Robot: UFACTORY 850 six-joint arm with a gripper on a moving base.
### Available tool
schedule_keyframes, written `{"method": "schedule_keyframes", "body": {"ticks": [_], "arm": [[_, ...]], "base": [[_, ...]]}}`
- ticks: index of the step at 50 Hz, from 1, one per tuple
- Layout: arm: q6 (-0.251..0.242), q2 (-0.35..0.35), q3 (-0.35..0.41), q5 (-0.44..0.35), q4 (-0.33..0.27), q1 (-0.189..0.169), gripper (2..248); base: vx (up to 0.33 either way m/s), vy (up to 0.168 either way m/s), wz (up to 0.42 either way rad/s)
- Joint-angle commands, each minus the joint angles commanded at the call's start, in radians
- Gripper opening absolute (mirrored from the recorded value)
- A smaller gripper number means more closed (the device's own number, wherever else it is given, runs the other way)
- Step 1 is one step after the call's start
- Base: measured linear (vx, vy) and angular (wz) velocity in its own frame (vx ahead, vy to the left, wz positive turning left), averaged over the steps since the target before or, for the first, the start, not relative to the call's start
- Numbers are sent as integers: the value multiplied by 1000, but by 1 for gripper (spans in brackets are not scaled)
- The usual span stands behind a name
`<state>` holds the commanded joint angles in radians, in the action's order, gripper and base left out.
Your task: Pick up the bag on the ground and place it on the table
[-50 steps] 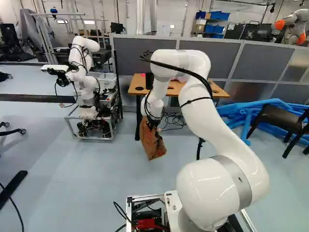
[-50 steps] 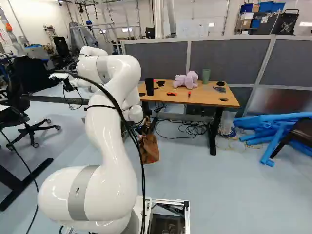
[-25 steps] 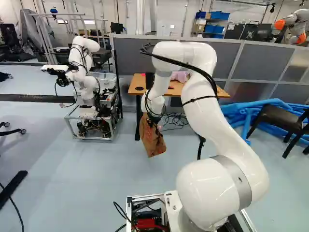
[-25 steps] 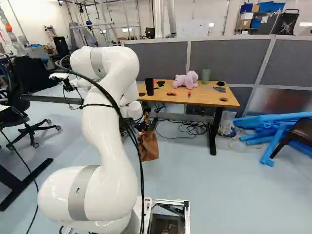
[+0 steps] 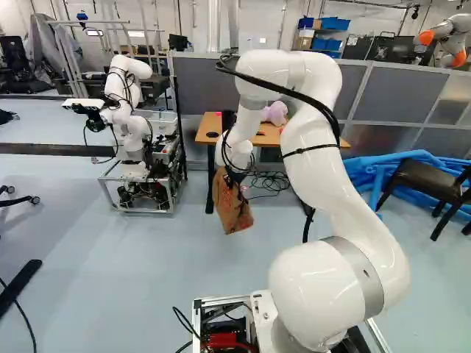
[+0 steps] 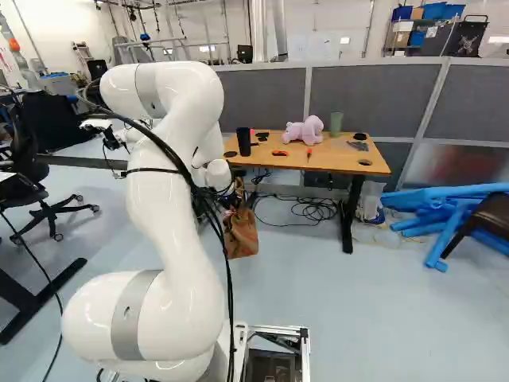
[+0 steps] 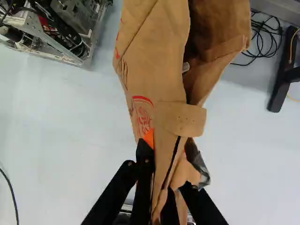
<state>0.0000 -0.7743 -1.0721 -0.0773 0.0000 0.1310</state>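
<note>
My gripper (image 5: 234,176) is partly hidden by the top of the brown paper bag (image 5: 234,213), which hangs tilted below it in the left base view. Seen from the wrist, both fingers of the gripper (image 7: 167,164) pinch the folded paper of the bag (image 7: 161,79) between them, and the bag's opening gapes ahead of them. In the right base view the bag (image 6: 241,235) shows beside my arm, left of the wooden table (image 6: 342,163) and lower than its top.
On the table stand a pink plush toy (image 6: 304,131), a black cup (image 6: 243,141) and a green cup (image 6: 336,123). Another robot (image 5: 132,140) stands at the left. Cables (image 6: 306,208) lie under the table; blue tubes (image 5: 360,173) and a black chair (image 5: 427,184) are at the right.
My arm's elbow has risen, and in the left base view its upper part has shifted right. The bag has come up a little with the gripper. The base has not moved.
</note>
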Motion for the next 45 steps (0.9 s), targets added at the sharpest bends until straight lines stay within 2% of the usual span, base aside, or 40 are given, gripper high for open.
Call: {"method": "schedule_keyframes", "body": {"ticks": [45], "arm": [[0, 157, 83, 8, 0, 0, 21]], "base": [[0, 0, 0]]}}
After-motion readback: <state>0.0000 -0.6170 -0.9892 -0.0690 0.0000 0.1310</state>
